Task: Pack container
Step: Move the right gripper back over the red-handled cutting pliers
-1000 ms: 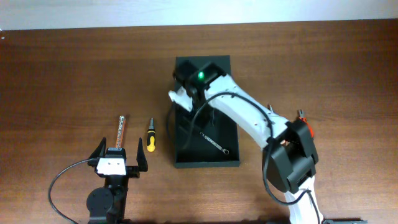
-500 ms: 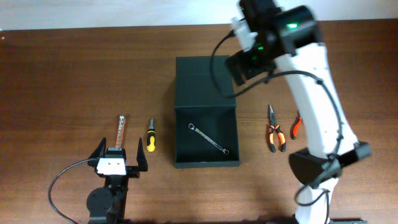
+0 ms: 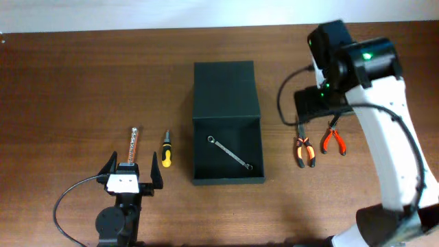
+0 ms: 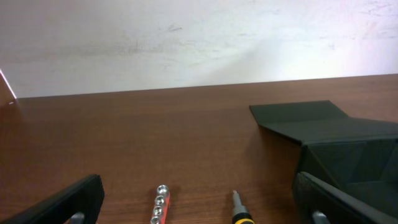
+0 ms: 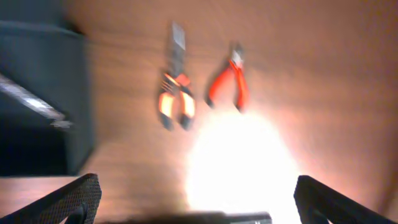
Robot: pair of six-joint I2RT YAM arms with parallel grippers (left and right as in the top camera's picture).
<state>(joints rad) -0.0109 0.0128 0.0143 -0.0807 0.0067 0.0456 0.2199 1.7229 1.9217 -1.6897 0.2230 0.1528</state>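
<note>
The right gripper (image 5: 198, 193) is seen with its fingers spread wide and nothing is held between them. It hangs over the bare table on the right side. Directly under its camera two pairs of pliers are found: the orange-and-black pliers (image 5: 176, 93) and, just beside them, the red pliers (image 5: 230, 87). Both are laid with the long axis running away from the robot, tips to the far side, so the axis is crossed by the line between the two fingers. A closing across the handles is judged possible without much turning of the wrist.

The container (image 3: 228, 103) is placed to the left of these pliers, near the middle of the table. It is open, with the flap lid folded back on the far side. Inside it one wrench (image 3: 230, 152) is lying slantwise.

The left gripper (image 3: 132, 168) is also spread wide and empty, low at the near edge. In front of it one socket rail (image 3: 134, 143) and one yellow screwdriver (image 3: 166, 149) are laid, both pointing away from the robot, between this gripper and the container.

The pliers are reached more easily by the right arm, the rail and screwdriver by the left.
</note>
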